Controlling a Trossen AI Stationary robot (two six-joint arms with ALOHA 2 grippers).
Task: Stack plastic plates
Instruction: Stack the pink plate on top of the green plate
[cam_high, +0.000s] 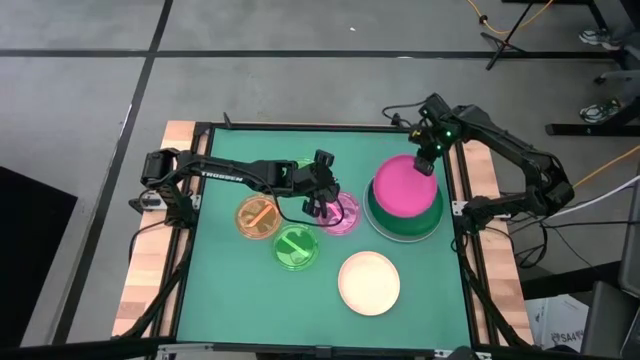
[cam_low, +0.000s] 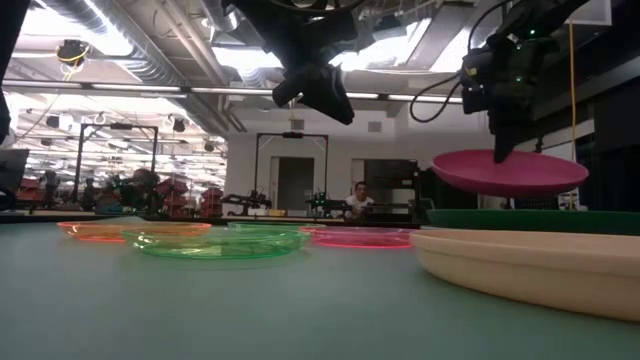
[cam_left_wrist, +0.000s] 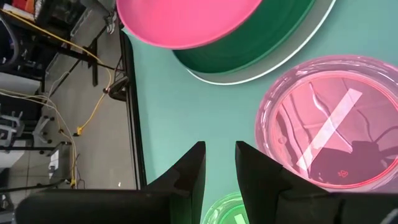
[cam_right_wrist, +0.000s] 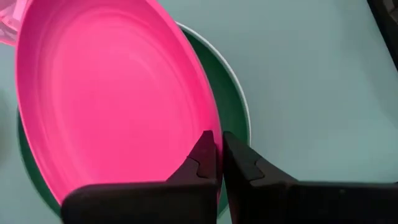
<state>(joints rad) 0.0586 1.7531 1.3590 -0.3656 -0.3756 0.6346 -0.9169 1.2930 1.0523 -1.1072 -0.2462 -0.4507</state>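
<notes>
The large pink plate (cam_high: 404, 186) hangs over the dark green plate (cam_high: 404, 226), which sits on a pale-rimmed plate (cam_left_wrist: 249, 78). My right gripper (cam_high: 427, 163) is shut on the pink plate's rim. The cream plate (cam_high: 369, 283) lies near the table's front. The small translucent pink plate (cam_high: 345, 214), the orange plate (cam_high: 258, 217) and the lime plate (cam_high: 296, 247) lie flat mid-table. My left gripper (cam_high: 321, 203) hovers open above the mat beside the translucent pink plate (cam_left_wrist: 336, 124) and touches nothing. A second lime plate is partly visible behind my left arm. My right gripper holds the large pink plate by its rim (cam_right_wrist: 210, 127) on the far right side, pinched between the two fingers, one inside the dish and one outside. The fingers come from above, pointing down. The plate (cam_low: 510, 170) is lifted clear and nearly level above the dark green plate (cam_low: 530, 220).
The green mat (cam_high: 230, 290) is ringed by a black frame with wooden boards on the left (cam_high: 150, 280) and right (cam_high: 495, 290). Bare mat lies along the near left and far left. Cables trail near the right arm's base (cam_high: 520, 200). A person (cam_low: 357, 198) stands far behind the table.
</notes>
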